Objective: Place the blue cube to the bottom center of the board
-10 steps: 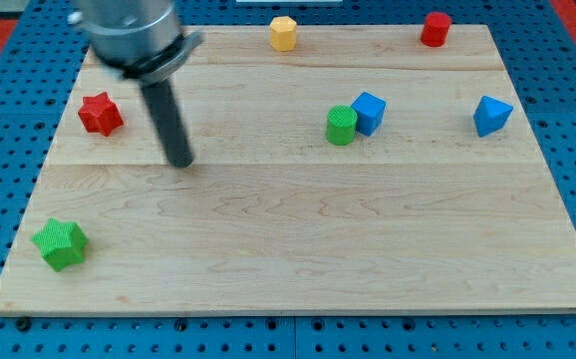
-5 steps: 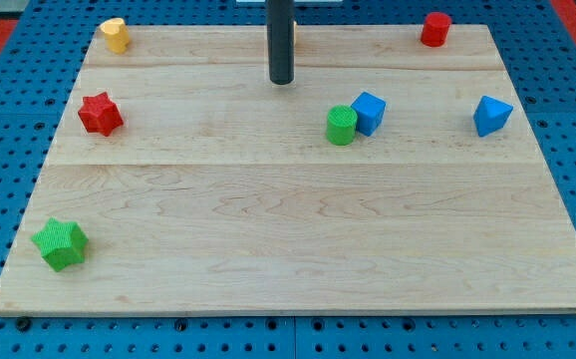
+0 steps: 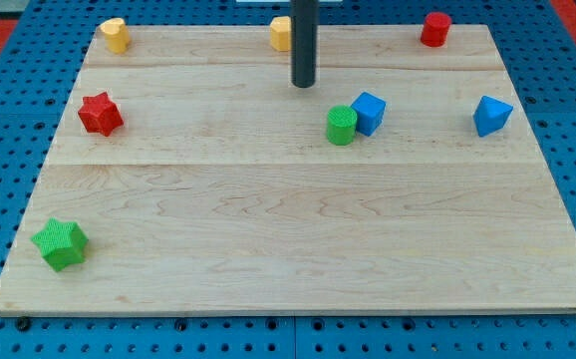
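The blue cube sits on the wooden board right of centre in the upper half, touching a green cylinder on its left. My tip is up and to the left of both, a short gap from the green cylinder. The rod rises out of the view's top and partly hides a yellow block behind it.
A second blue block lies near the right edge. A red cylinder is at top right, a yellow block at top left, a red star at left, a green star at bottom left.
My tip moved from the board's left, near the red star, rightwards and up to top centre, then slightly right and down toward the green cylinder. No block has moved.
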You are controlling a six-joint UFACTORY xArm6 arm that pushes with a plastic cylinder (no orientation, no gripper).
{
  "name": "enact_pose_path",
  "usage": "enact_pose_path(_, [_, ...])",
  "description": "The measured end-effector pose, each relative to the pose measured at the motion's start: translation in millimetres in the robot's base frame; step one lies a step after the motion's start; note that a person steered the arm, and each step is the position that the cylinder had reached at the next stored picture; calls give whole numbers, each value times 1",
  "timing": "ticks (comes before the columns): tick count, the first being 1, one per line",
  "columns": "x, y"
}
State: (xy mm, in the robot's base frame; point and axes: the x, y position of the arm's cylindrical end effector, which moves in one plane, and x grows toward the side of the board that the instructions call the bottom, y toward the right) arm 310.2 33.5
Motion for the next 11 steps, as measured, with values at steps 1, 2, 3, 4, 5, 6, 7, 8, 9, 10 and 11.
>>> enact_pose_path(1, [15,50])
enact_pose_path(2, [50,81])
enact_pose_path(3, [86,107])
enact_pose_path(4, [109,121])
enact_pose_path(5, [84,121])
enact_pose_path(6, [63,91])
enact_pose_path(7, [85,93])
enact_pose_path(8, [135,119])
enact_pose_path(9, [168,101])
enact_pose_path(10, [136,154])
enact_pose_path(11, [97,145])
